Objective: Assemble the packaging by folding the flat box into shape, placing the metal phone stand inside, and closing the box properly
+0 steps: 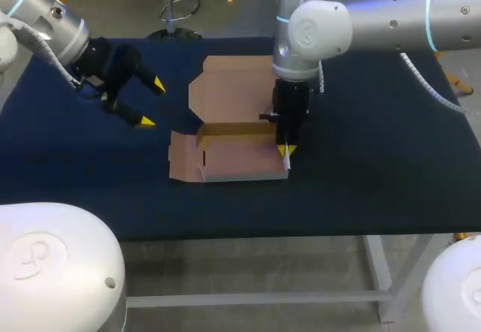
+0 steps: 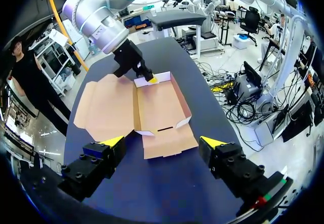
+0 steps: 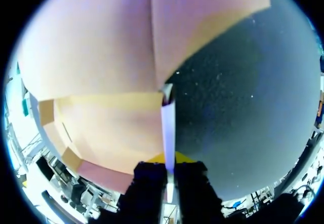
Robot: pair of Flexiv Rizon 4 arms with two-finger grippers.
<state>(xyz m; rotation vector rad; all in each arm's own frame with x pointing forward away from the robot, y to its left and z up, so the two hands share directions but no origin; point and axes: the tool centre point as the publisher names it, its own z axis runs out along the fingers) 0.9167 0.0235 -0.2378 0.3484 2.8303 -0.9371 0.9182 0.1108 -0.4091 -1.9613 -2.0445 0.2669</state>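
Your box [image 1: 233, 148] sits near the middle of the table [image 1: 376, 167], partly formed. The tray section has its far wall and near wall standing, and the broad lid panel [image 1: 233, 84] lies flat on the cloth behind it. At the tray's left end a flap [image 1: 183, 155] lies flat on the table, so that end is not yet closed in.

Your right gripper [image 1: 286, 150] comes down at the tray's right end and is closed on the side wall [image 3: 168, 127]. In the right wrist view the thin upright card runs straight between the two fingers, with the tray floor to one side and bare table to the other.

Your left gripper [image 1: 152, 104] hangs above the table well to the left of the box, touching nothing, its fingers spread wide. From its own wrist view the whole box [image 2: 157, 105] lies ahead of the open gripper [image 2: 162, 143].

You are early in the job, by my reading: folding is under way, with only the right wall held up. The left end needs raising and locking. I cannot see the metal phone stand in any view, so you will have to find it before loading. After that, the lid has to be brought over and tucked in.
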